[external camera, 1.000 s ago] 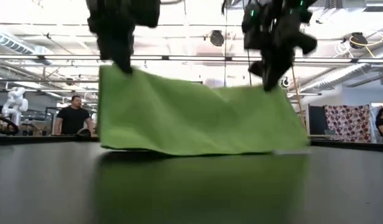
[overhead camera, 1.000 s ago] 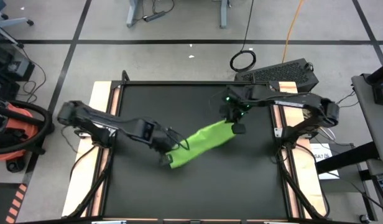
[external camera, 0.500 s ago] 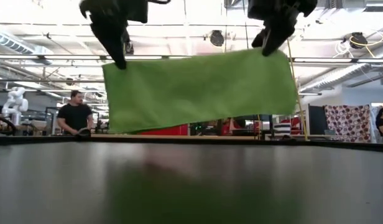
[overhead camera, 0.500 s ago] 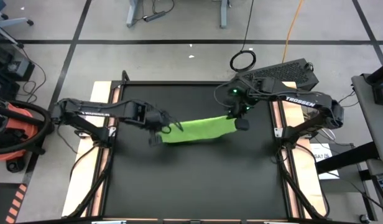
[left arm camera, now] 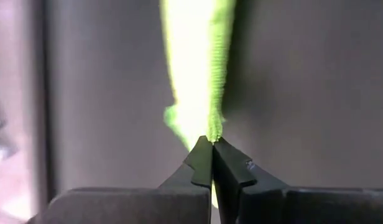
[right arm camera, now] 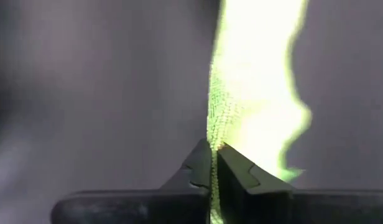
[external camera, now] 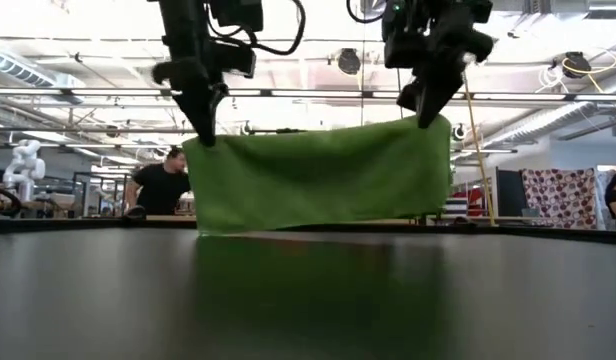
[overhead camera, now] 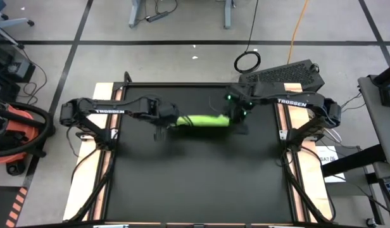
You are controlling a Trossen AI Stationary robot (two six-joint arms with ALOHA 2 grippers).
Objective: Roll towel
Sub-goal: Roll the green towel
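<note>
While my left gripper [external camera: 206,138] and right gripper [external camera: 425,122] each pinch shut one top corner, the towel [external camera: 318,185] hangs between them. Its long axis runs from jaw to jaw, and its lower edge looks near the black mat [overhead camera: 201,183].

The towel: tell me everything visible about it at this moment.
The towel is a plain lime-green soft cloth with a fine woven texture. It hangs as a stretched sheet over the black mat, its top edge sagging slightly in the middle. The left gripper pinches one top corner and the right gripper the other, both shut on it. From above it shows as a thin strip. In the low view its bottom edge looks at or just above the mat; contact is unclear.
</note>
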